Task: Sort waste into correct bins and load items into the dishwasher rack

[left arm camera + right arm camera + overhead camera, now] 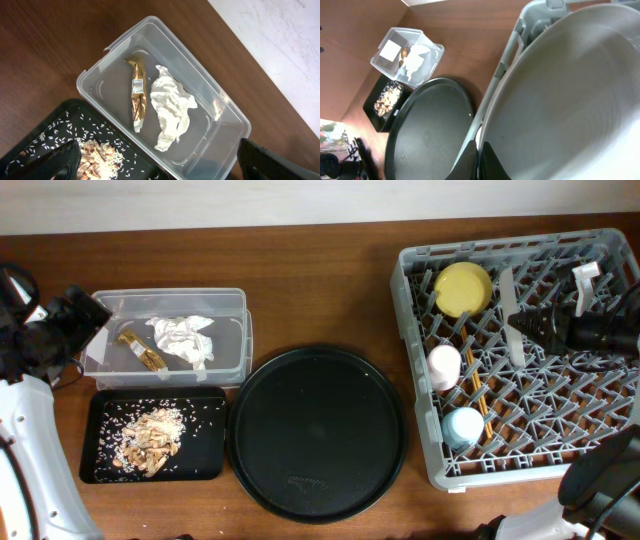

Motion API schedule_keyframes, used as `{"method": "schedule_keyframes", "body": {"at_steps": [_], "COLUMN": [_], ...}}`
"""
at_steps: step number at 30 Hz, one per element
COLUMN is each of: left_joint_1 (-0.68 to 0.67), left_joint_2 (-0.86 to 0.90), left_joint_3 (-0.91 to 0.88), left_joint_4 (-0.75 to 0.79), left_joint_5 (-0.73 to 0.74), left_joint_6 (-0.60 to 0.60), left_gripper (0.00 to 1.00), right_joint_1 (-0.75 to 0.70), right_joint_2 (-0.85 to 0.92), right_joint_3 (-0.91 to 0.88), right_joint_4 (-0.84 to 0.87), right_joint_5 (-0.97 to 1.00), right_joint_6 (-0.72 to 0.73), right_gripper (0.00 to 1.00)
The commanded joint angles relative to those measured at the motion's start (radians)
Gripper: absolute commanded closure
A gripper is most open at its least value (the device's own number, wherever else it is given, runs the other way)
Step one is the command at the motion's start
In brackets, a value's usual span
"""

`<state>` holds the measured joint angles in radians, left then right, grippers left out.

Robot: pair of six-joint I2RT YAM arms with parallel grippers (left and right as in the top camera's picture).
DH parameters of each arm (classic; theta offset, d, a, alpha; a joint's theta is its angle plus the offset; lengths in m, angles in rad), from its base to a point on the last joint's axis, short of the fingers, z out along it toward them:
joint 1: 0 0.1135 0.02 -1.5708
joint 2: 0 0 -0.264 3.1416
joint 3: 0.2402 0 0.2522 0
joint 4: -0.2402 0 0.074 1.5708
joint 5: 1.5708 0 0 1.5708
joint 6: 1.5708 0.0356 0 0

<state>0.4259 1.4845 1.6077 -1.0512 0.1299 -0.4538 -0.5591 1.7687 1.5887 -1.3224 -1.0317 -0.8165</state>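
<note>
The grey rack (600, 460) at the right holds the yellow bowl (463, 288), pink cup (444, 366), blue cup (463, 426) and chopsticks (476, 385). My right gripper (479, 160) is shut on the rim of the white plate (570, 100), which stands on edge in the rack (510, 320). The clear tub (220, 107) holds the white tissue (170, 110) and gold-brown wrapper (137, 95). The shallow black tray (100, 465) holds tan food scraps (150, 438). My left gripper (165, 167) is open and empty above the tub's left edge.
A large round black tray (318, 435) lies between the bins and the rack, touching or nearly touching both. Rice grains are scattered in the shallow tray (60, 135). A white surface borders the table's far edge (280, 30).
</note>
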Motion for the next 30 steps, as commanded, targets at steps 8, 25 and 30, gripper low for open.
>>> {"method": "schedule_keyframes", "body": {"at_steps": [8,25,30], "left_joint_1": [0.003,0.003,0.003], "left_joint_2": [-0.013,-0.013,-0.013], "left_joint_3": [0.013,0.013,0.013], "left_joint_4": [0.001,0.001,0.001], "left_joint_5": [0.000,0.000,0.000], "left_joint_6": [0.006,0.006,0.006], "left_gripper": [0.01,0.01,0.01], "right_joint_1": [0.002,0.409,0.429], "right_joint_2": [0.006,0.005,-0.153], "right_joint_3": [-0.053,0.294,0.284], "right_joint_4": [0.173,0.267,0.259], "right_joint_5": [0.022,0.689,0.689], "right_joint_6": [0.152,0.668,0.668], "right_gripper": [0.15,0.01,0.01]}}
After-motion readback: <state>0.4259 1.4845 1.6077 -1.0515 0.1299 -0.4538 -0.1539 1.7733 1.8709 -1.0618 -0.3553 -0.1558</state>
